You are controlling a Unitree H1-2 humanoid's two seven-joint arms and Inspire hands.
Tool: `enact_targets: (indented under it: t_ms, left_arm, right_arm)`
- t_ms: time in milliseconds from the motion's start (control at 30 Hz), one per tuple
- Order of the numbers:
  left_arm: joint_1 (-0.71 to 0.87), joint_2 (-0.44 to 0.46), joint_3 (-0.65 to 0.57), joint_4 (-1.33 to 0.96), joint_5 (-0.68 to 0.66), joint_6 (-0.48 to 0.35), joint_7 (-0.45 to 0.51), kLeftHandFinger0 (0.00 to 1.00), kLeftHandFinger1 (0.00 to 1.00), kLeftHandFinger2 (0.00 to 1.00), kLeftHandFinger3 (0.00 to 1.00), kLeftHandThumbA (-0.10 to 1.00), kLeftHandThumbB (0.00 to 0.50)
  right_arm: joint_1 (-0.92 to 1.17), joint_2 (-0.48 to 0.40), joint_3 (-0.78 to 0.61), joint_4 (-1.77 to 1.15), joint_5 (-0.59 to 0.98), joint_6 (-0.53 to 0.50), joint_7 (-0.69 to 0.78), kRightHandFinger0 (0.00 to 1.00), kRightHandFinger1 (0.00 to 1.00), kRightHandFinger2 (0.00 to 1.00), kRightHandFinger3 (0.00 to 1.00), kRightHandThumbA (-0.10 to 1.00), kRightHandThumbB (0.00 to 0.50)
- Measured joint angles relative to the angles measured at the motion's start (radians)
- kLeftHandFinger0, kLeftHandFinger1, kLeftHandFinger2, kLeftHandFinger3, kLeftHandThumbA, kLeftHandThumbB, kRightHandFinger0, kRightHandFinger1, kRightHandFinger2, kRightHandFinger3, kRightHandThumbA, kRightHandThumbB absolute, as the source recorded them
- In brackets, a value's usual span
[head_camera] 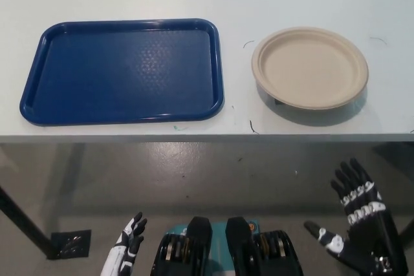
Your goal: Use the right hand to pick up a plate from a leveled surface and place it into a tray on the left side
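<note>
right hand (363, 224) hangs low, below the table edge (194, 138), palm down, fingers spread apart and holding nothing. plate (310, 67), beige and round, lies on the pale table up ahead of that hand, slightly toward its left, well apart from it; a dark shadow shows under the plate's near rim. blue tray (123, 71) sits further left of the plate, just beside it with a narrow gap, nothing in it. left hand (128, 242) rests low at the bottom left, below the table; cannot tell whether it is apart or together
</note>
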Motion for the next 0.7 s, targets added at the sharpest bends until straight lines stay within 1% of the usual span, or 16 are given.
enact_targets:
  t_ms: [100,167,267,333,400,467,600,633,667,700]
  left_arm:
    - [-0.003,0.0,0.0,0.0,0.0,0.0,0.0,1.0,1.0,1.0,1.0,1.0,0.214]
    - [-0.004,0.0,0.0,0.0,0.0,0.0,0.0,1.0,1.0,1.0,1.0,1.0,0.197]
    - [-0.006,0.0,0.0,0.001,0.0,0.0,0.0,1.0,1.0,1.0,1.0,1.0,0.206]
    - [-0.006,0.0,0.0,0.001,0.0,0.0,0.0,1.0,1.0,1.0,1.0,1.0,0.205]
    - [-0.006,0.0,0.0,0.001,0.0,0.001,0.0,1.0,1.0,1.0,1.0,1.0,0.216]
    - [-0.007,0.0,0.0,0.002,0.0,0.001,0.0,1.0,1.0,1.0,1.0,1.0,0.215]
    - [-0.009,0.0,0.0,0.002,0.0,0.001,0.0,1.0,1.0,1.0,1.0,1.0,0.219]
    - [-0.009,0.0,0.0,0.002,0.0,0.001,0.0,1.0,1.0,1.0,1.0,1.0,0.209]
    - [-0.01,0.0,0.0,0.002,0.0,0.001,0.0,1.0,1.0,1.0,1.0,1.0,0.209]
    - [-0.011,0.0,0.0,0.002,0.0,0.001,0.0,1.0,1.0,1.0,1.0,1.0,0.214]
  right_arm:
    - [-0.015,0.0,-0.003,-0.001,0.055,0.03,0.0,1.0,1.0,1.0,1.0,1.0,0.261]
    - [-0.024,0.0,-0.007,0.001,0.088,0.047,0.0,1.0,1.0,1.0,1.0,1.0,0.284]
    - [-0.044,0.001,-0.017,0.011,0.148,0.079,0.0,1.0,1.0,1.0,1.0,1.0,0.287]
    - [-0.058,0.004,-0.027,0.024,0.192,0.103,0.0,1.0,1.0,1.0,1.0,1.0,0.296]
    - [-0.071,0.008,-0.037,0.036,0.226,0.121,0.0,1.0,1.0,1.0,1.0,1.0,0.306]
    - [-0.083,0.015,-0.048,0.052,0.262,0.141,0.0,1.0,1.0,1.0,1.0,1.0,0.323]
    - [-0.111,0.029,-0.072,0.095,0.338,0.18,-0.001,1.0,1.0,1.0,1.0,1.0,0.33]
    - [-0.119,0.033,-0.079,0.106,0.36,0.191,-0.001,1.0,1.0,1.0,1.0,1.0,0.328]
    - [-0.125,0.037,-0.087,0.118,0.38,0.201,-0.002,1.0,1.0,1.0,1.0,1.0,0.327]
    - [-0.131,0.042,-0.093,0.126,0.392,0.207,-0.003,1.0,1.0,1.0,1.0,1.0,0.33]
